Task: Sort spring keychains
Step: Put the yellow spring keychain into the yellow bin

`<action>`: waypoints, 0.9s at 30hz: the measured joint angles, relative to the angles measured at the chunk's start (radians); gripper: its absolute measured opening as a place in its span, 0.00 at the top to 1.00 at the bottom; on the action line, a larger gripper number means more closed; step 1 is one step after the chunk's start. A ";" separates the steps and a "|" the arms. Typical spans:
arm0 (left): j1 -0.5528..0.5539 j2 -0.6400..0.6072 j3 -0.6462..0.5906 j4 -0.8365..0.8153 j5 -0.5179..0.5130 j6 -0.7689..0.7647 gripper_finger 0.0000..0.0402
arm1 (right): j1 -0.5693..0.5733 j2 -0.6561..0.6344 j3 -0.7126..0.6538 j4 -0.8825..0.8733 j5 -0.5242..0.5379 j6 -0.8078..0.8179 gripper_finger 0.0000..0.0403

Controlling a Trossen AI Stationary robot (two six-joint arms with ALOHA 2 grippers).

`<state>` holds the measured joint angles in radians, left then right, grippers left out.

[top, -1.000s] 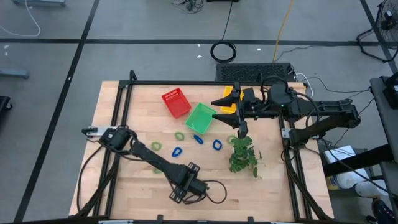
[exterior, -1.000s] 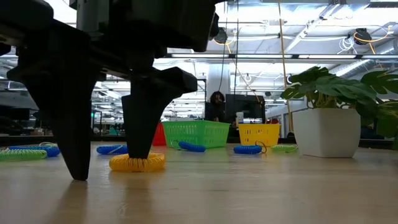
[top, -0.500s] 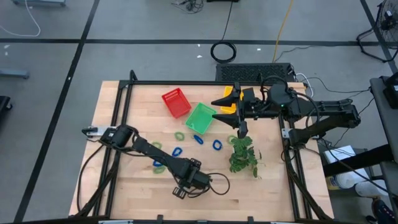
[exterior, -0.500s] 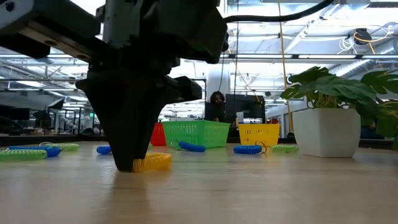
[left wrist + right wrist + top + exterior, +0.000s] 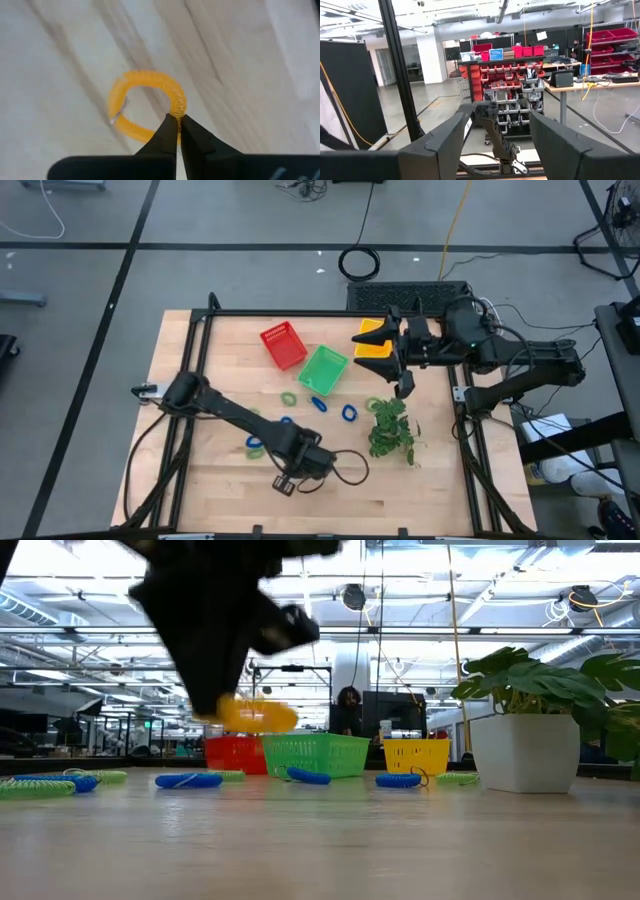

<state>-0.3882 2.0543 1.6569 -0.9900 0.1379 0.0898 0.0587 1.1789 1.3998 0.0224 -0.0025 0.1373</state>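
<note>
An orange spring keychain [image 5: 150,107] hangs clear of the table, pinched at its coil. Blue spring keychains [image 5: 188,780] and green spring keychains [image 5: 32,788] lie flat, scattered near the baskets.

Orange spring keychain [image 5: 150,95]; red [image 5: 283,345], green [image 5: 323,369], yellow baskets [image 5: 377,338].

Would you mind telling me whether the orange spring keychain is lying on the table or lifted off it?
Lifted. In the low view the orange spring keychain hangs well above the tabletop, pinched in the shut left end effector.
</note>
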 joint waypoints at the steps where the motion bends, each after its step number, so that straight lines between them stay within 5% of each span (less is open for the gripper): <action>1: 0.002 -0.024 0.000 -0.006 -0.009 0.002 0.99 | 0.000 -0.002 0.000 -0.005 0.000 0.000 0.47; 27: 0.152 -0.663 0.002 0.000 -0.251 0.025 0.99 | -0.040 -0.003 0.000 0.004 0.034 -0.045 0.47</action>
<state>-0.2357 1.3915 1.6588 -0.9895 -0.1135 0.1151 0.0189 1.1763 1.3998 0.0261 0.0319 0.0927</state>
